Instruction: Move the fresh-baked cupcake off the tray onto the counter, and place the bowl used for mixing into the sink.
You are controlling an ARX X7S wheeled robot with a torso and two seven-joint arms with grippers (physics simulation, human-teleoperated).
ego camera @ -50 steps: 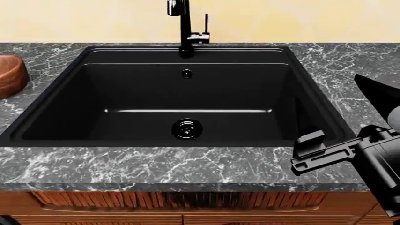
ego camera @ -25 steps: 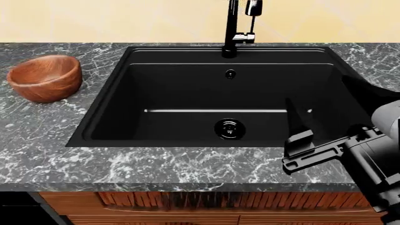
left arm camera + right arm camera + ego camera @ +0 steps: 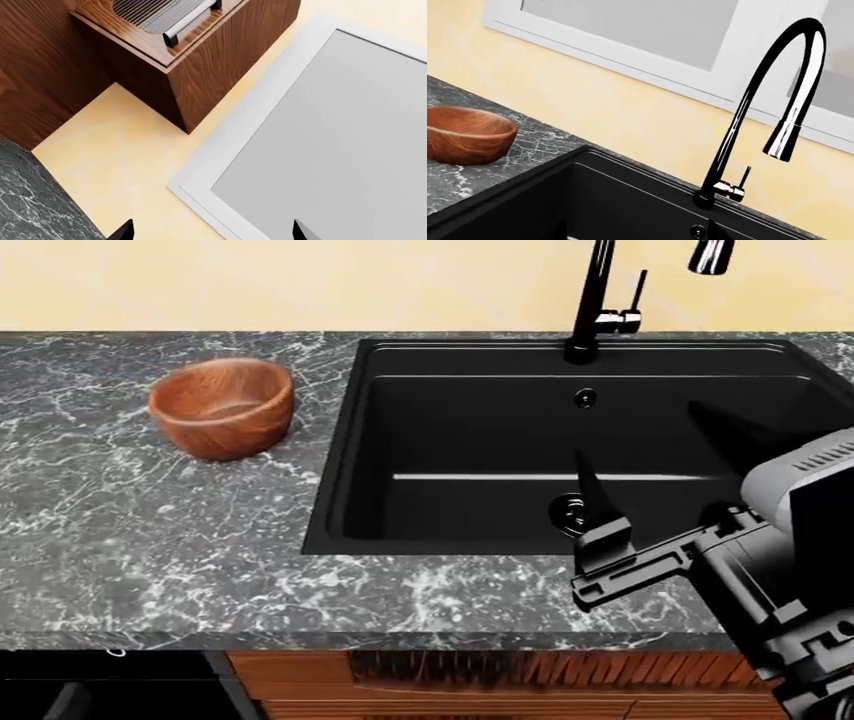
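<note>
Bowl point(image 3: 222, 407): reddish-brown wood, round, sitting upright with its mouth facing up on the counter point(image 3: 134, 540), just beside the sink's point(image 3: 467, 490) left rim and toward the back edge of the worktop; being round, it is showing no long axis. Cupcake and tray: not appearing in any view. Right gripper point(image 3: 601, 530): hanging over the sink's front right part, well apart from the bowl, carrying nothing; how far its jaws are parted cannot be told. Left gripper point(image 3: 213, 234): only two dark tips are showing, spread apart and empty, pointing at wall and window rather than the worktop. Faucet point(image 3: 760, 115): standing at the sink's back rim. Step in hand, as judged: reaching for the bowl. Doing it well is calling for crossing the left rim, pinching one thick wall from above, and lifting clear before swinging over the basin.
</note>
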